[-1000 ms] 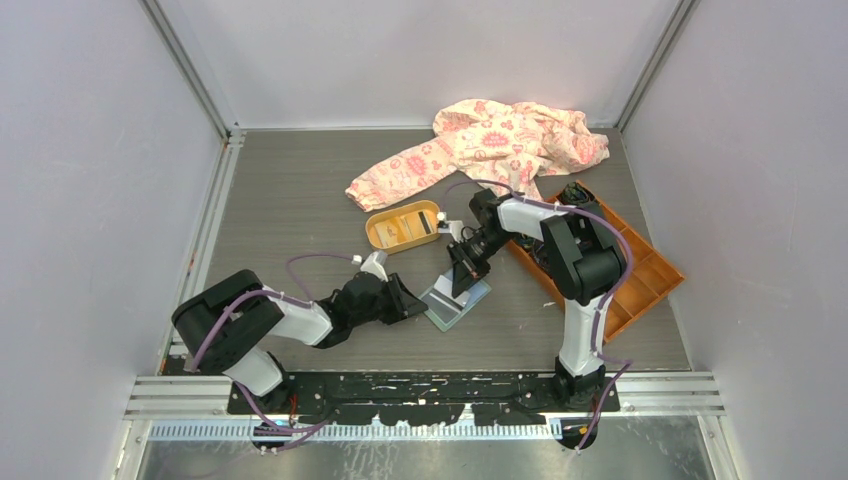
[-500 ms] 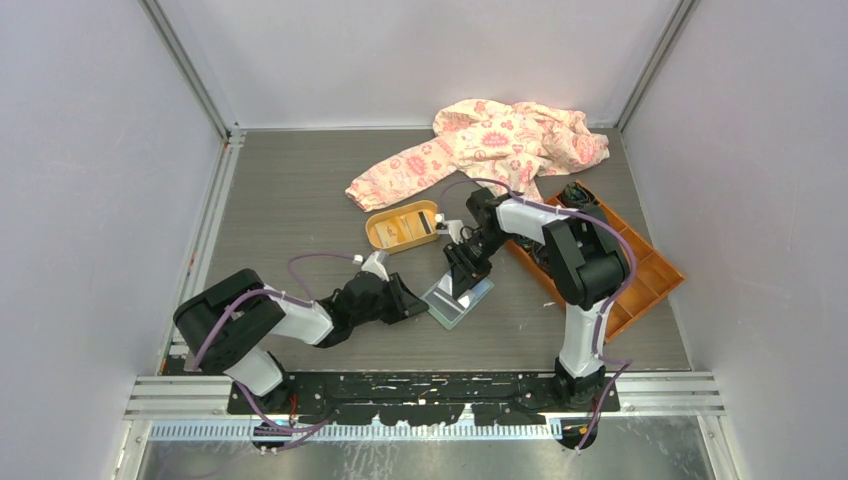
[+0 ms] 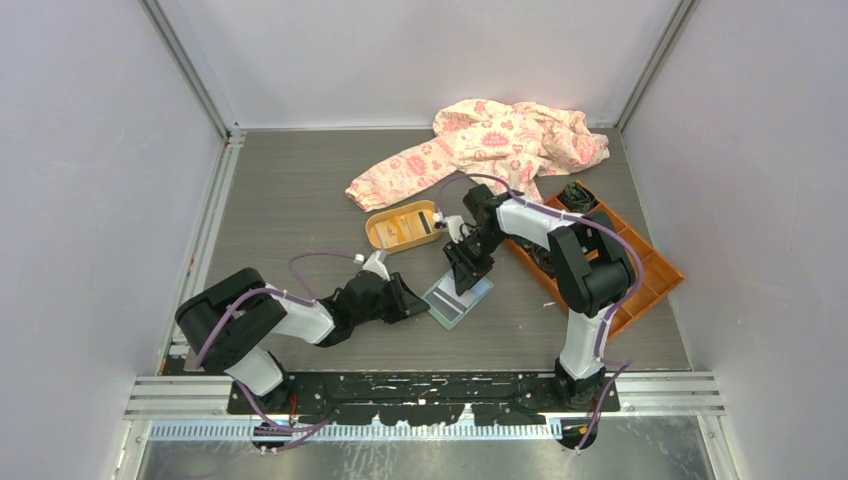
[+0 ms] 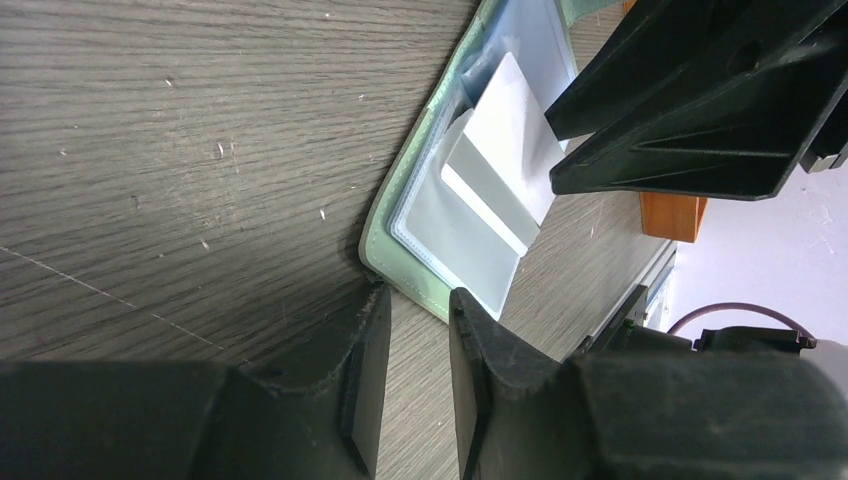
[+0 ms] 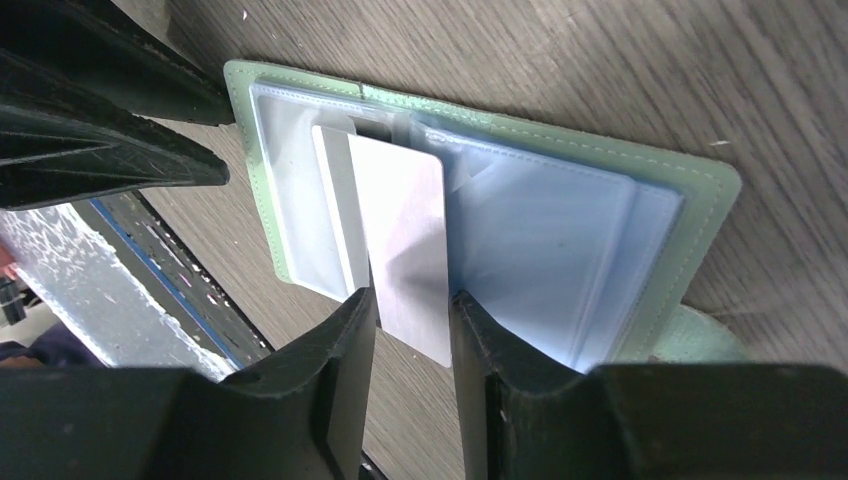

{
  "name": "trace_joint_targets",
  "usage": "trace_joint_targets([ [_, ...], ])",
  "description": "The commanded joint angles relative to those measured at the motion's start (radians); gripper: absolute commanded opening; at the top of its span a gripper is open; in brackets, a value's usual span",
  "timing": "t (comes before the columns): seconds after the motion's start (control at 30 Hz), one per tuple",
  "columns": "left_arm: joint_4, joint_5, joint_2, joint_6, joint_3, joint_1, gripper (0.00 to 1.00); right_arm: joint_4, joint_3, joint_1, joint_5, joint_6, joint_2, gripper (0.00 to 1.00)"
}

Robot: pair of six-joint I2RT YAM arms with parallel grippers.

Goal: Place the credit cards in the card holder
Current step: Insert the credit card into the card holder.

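The pale green card holder (image 3: 458, 298) lies open on the table, its clear pockets up. It also shows in the left wrist view (image 4: 395, 255) and the right wrist view (image 5: 560, 250). My right gripper (image 3: 466, 270) (image 5: 412, 298) is part open around a white credit card (image 5: 395, 220) (image 4: 505, 150). The card's far end sits at the mouth of a pocket on the holder's left half. My left gripper (image 3: 418, 300) (image 4: 418, 298) is low on the table. Its jaws are a narrow gap apart and empty, with the tips against the holder's near edge.
An orange oval tray (image 3: 402, 226) with small flat items stands just behind the card holder. An orange compartmented box (image 3: 640, 270) lies at the right. A pink patterned cloth (image 3: 490, 145) lies at the back. The enclosure walls close in both sides.
My right gripper has turned slightly, its fingertips staying nearly in place. The card holder has moved a little with it. The left arm has barely moved.
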Motion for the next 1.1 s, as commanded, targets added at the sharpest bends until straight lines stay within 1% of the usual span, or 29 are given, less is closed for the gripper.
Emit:
trace_joint_targets([
  [0.0, -0.045, -0.003, 0.013, 0.010, 0.009, -0.004, 0.30, 0.006, 0.011, 0.021, 0.029, 0.003, -0.044, 0.37],
  [0.23, -0.039, 0.002, 0.020, 0.011, 0.010, -0.004, 0.29, 0.014, 0.010, 0.027, 0.011, 0.037, -0.031, 0.31],
  [0.43, -0.038, 0.002, 0.022, 0.010, 0.009, -0.005, 0.29, 0.031, 0.007, 0.032, 0.001, 0.075, -0.016, 0.22],
  [0.63, -0.038, 0.001, 0.022, 0.008, 0.008, -0.004, 0.29, 0.049, 0.001, 0.031, 0.006, 0.121, -0.008, 0.16],
  [1.07, -0.035, -0.003, 0.019, 0.003, -0.001, -0.004, 0.28, 0.095, -0.054, -0.053, -0.063, 0.212, -0.014, 0.09],
])
